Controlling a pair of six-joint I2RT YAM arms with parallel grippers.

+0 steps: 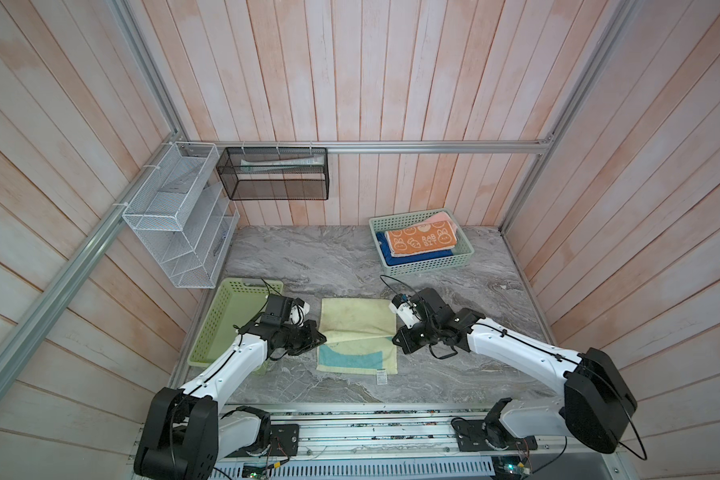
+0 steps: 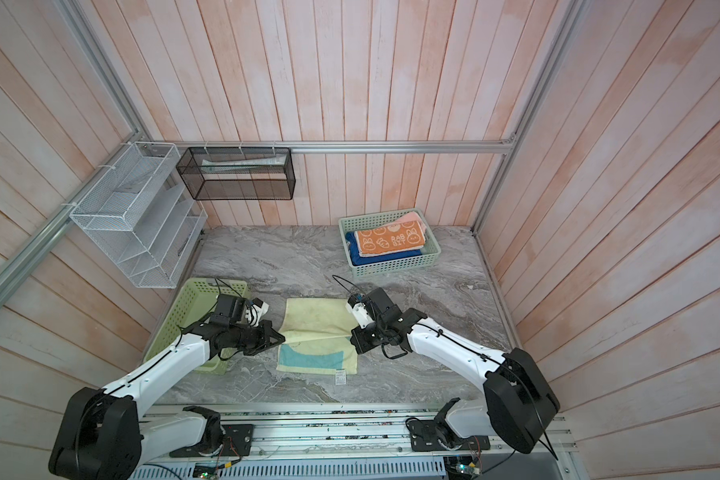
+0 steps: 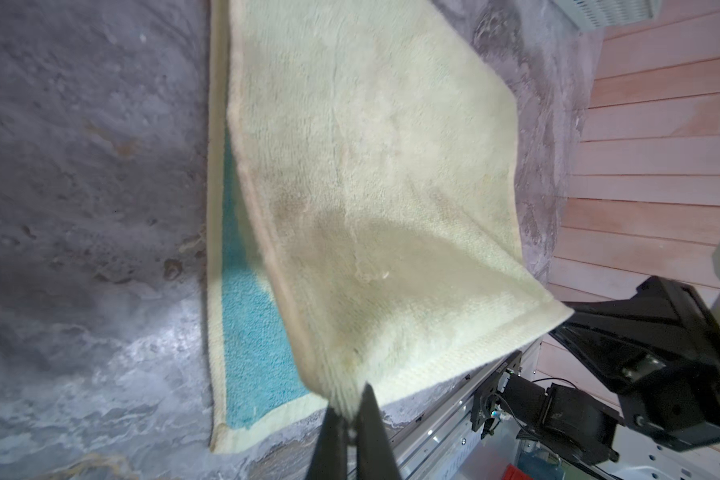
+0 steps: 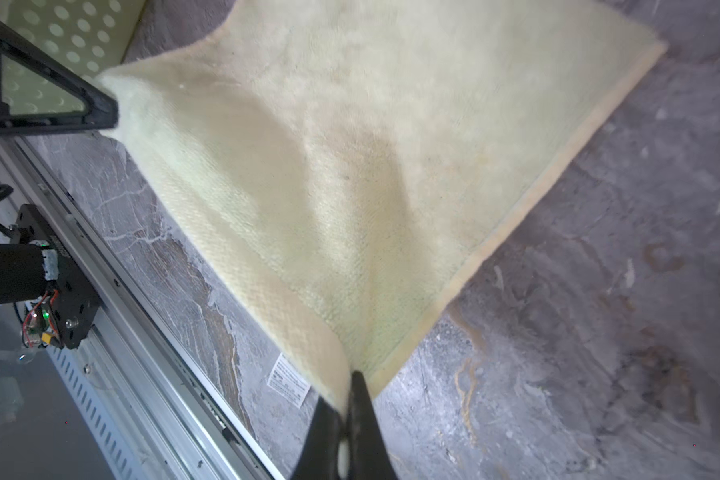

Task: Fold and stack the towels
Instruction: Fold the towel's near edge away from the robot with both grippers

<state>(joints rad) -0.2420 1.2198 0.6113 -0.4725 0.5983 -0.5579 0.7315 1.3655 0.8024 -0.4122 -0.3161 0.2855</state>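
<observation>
Your wrist cameras give what the top views cannot. In the left wrist view the left gripper (image 3: pixel 352 409) is pinched tight on a cream corner of the teal-and-cream towel (image 3: pixel 371 187). In the right wrist view the right gripper (image 4: pixel 348 399) is clamped on the neighbouring corner.

Only from above do you see the stacked towels in the far basket (image 1: pixel 433 268). The orange bunny towel (image 1: pixel 420 241) lies on the blue towel (image 1: pixel 400 259), with a pink towel (image 1: pixel 443 218) showing behind.

The held towel lies on the marble tabletop (image 1: pixel 292 257) between the two arms. Its cream reverse faces up over the far part, and the gripped edge is strung across the middle. A teal block with a cream border is bare on the near part. A white care label (image 1: pixel 381 378) sits on the marble at the near right corner.

Both arms reach in from the near rail — low, angled inward, fingertips facing each other across the cloth. The left arm passes over the near basket (image 1: pixel 217 324).
</observation>
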